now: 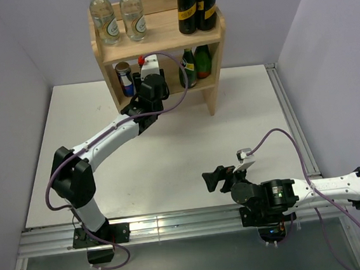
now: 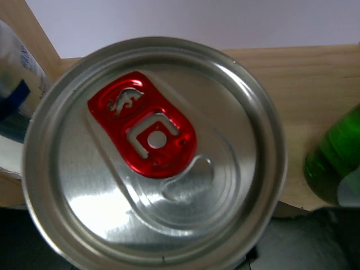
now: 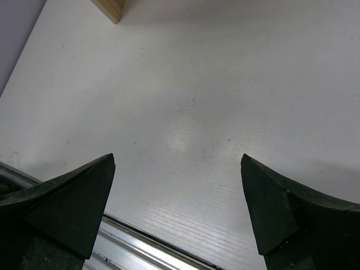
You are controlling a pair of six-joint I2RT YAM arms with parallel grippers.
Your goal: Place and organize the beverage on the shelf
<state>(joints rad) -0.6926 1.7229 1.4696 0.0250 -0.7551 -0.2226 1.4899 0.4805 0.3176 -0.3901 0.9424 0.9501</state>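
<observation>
A white matte table [image 1: 170,168] spreads beneath the right claw [image 3: 178,163], with a soft sheen of overhead light just ahead of it. An aluminium rail [image 1: 176,225] borders the table close by the claw. Pale lavender-grey walls [image 1: 6,49] stand well apart from it.

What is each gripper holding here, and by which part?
Left gripper holds a silver can with a red tab, apparently by its body; the contact itself is hidden. Right gripper is open, holding nothing.

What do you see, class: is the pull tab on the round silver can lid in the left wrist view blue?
No: the pull tab on the round silver can lid is glossy red, not blue.
</observation>
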